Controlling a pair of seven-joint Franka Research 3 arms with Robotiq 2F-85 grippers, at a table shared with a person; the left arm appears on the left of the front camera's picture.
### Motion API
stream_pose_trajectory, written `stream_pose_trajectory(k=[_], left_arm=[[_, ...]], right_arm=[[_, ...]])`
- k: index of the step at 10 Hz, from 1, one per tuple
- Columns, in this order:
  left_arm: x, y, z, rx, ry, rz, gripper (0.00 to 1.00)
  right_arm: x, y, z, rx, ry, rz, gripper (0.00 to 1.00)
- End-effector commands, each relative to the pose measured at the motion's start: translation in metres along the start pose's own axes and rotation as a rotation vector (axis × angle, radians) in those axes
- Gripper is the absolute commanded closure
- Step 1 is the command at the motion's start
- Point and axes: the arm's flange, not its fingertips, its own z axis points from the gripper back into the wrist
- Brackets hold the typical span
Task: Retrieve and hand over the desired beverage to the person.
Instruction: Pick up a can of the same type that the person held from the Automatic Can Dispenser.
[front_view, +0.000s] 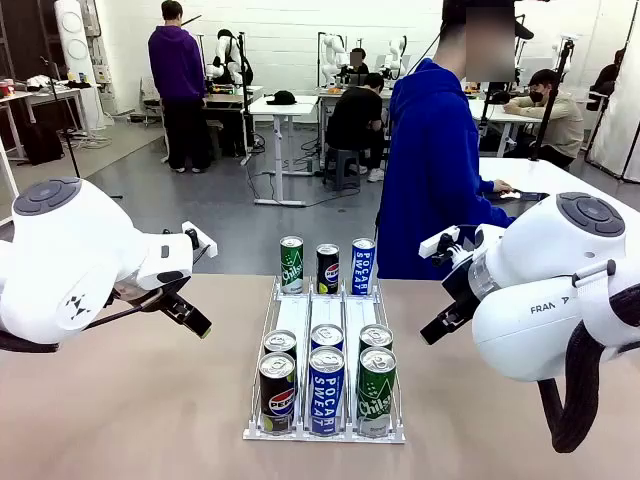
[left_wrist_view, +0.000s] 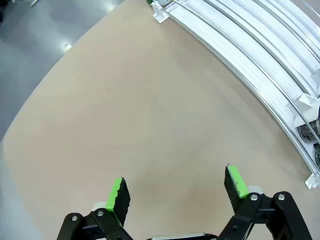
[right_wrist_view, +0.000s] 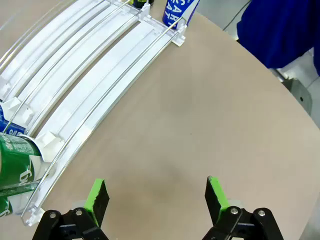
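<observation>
Your left jaws and right jaws hang released over bare desk (left_wrist_view: 140, 115) flanking the can rack (right_wrist_view: 100, 75); right jaws seem nearer its edge.

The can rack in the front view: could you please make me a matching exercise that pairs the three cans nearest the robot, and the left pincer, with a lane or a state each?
Column one:
1. nearest Pepsi can
2. nearest Pocari Sweat can
3. nearest green can
4. left pincer

Column two:
A. middle lane of the rack
B. open, holding nothing
C. lane on the robot's right
D. lane on the robot's left

Pairs: 1-D, 2-A, 3-C, 4-B.
</observation>
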Motion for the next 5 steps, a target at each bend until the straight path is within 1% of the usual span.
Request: stream_pose_trajectory(k=[1,5], left_arm=[[0.0,-0.0001,0.0,0.0,0.0,0.0,0.0],[0.0,-0.0001,0.0,0.0,0.0,0.0,0.0]], right_arm=[[0.0,0.0,0.0,0.0,0.0,0.0,0.0],[0.0,0.0,0.0,0.0,0.0,0.0,0.0]])
